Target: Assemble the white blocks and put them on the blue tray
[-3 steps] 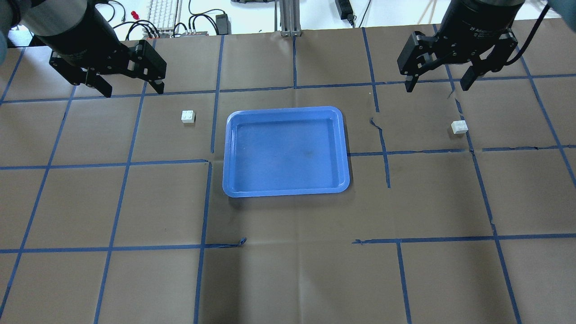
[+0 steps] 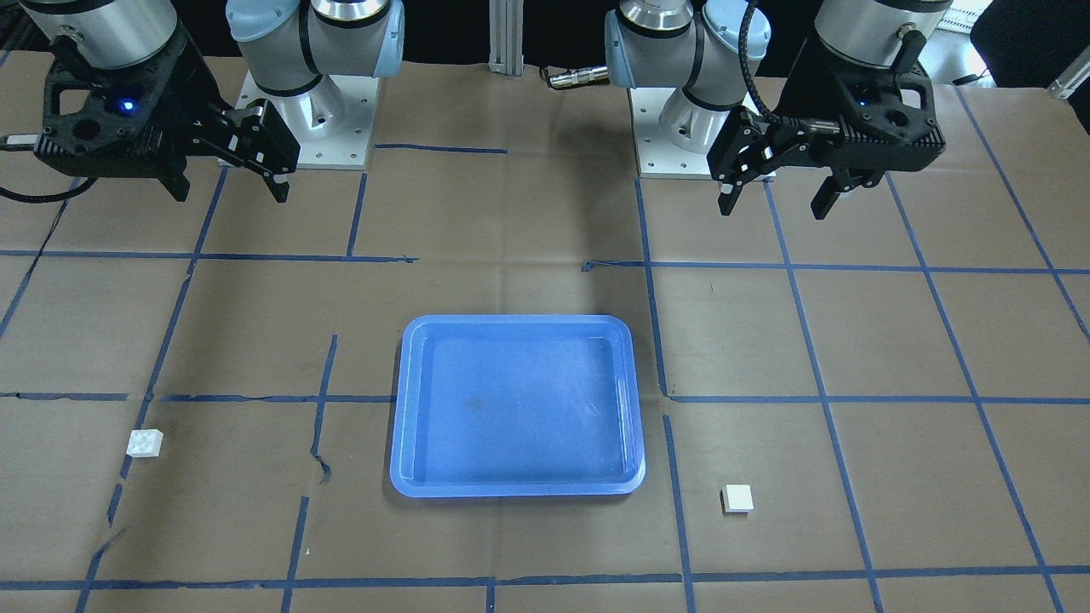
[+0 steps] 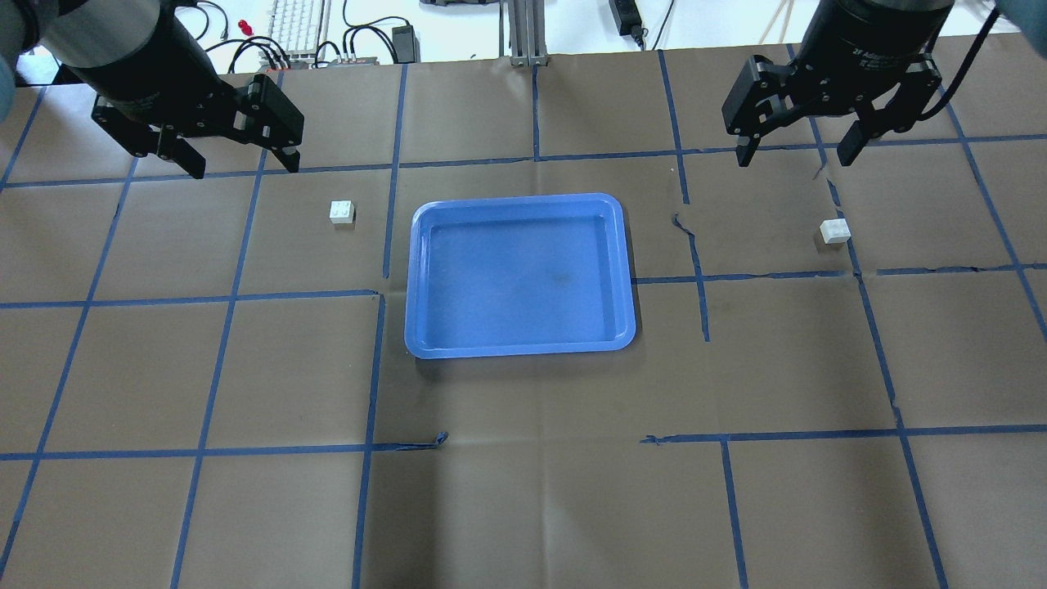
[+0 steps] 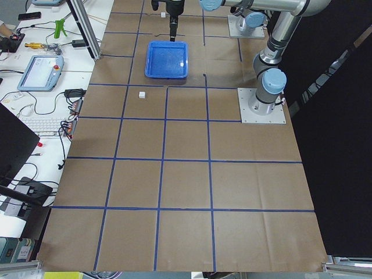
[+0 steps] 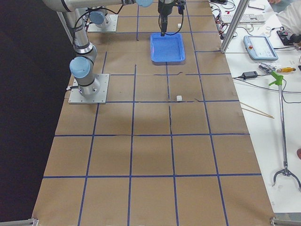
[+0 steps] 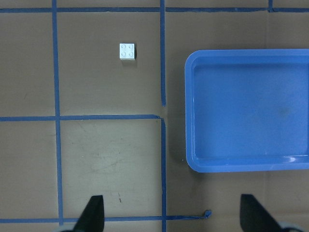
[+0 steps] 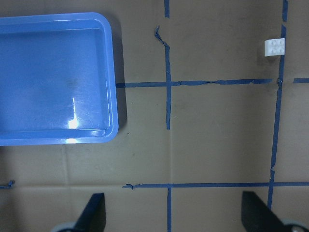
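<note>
The blue tray (image 3: 523, 278) lies empty at the table's middle; it also shows in the front view (image 2: 515, 409). One white block (image 3: 342, 212) sits studs up on the paper left of the tray, seen in the left wrist view (image 6: 128, 51). The other white block (image 3: 835, 232) sits far right of the tray, seen in the right wrist view (image 7: 274, 47). My left gripper (image 3: 244, 168) hangs open and empty above the table, back and left of its block. My right gripper (image 3: 793, 159) hangs open and empty, back and left of the right block.
Brown paper with a blue tape grid (image 3: 376, 368) covers the table. A keyboard (image 3: 296, 24) and cables lie beyond the far edge. The arm bases (image 2: 298, 119) stand at the robot's side of the table.
</note>
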`<action>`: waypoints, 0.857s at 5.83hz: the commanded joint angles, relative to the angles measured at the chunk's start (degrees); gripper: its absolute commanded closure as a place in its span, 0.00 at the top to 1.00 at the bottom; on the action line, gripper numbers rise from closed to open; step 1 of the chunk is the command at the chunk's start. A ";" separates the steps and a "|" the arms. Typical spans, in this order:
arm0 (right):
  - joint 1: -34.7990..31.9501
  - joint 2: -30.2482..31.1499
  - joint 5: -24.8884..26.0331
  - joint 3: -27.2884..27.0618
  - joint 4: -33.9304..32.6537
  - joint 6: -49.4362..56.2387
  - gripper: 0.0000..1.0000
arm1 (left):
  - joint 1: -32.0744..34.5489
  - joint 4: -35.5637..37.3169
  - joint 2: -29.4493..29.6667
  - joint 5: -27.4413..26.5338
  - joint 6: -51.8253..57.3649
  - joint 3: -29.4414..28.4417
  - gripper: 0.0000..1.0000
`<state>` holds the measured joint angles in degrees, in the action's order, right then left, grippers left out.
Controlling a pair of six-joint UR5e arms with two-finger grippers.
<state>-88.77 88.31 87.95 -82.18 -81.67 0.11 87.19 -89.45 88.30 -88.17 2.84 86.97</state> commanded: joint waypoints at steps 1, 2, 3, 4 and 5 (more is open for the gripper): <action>0.09 -0.42 -0.06 0.00 0.02 0.41 1.00 | 0.00 0.06 -0.32 -0.42 -0.03 0.30 0.99; 0.09 -0.51 -0.06 0.00 0.11 0.94 1.00 | -0.26 -0.02 -0.41 0.01 0.14 0.91 0.99; 0.26 -0.60 -0.15 0.00 0.03 3.29 1.00 | -0.26 -0.02 -0.67 -0.07 0.15 0.92 0.99; 0.79 -0.60 0.02 0.00 -0.06 10.45 1.00 | 0.00 0.32 -0.50 -0.07 0.93 1.53 0.99; 1.66 -0.69 0.02 -0.09 -0.24 15.13 1.00 | 0.00 0.94 -0.41 -0.16 1.02 1.45 0.99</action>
<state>-87.84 87.69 87.94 -82.21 -81.77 10.24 87.13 -88.99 87.81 -88.27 3.62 88.32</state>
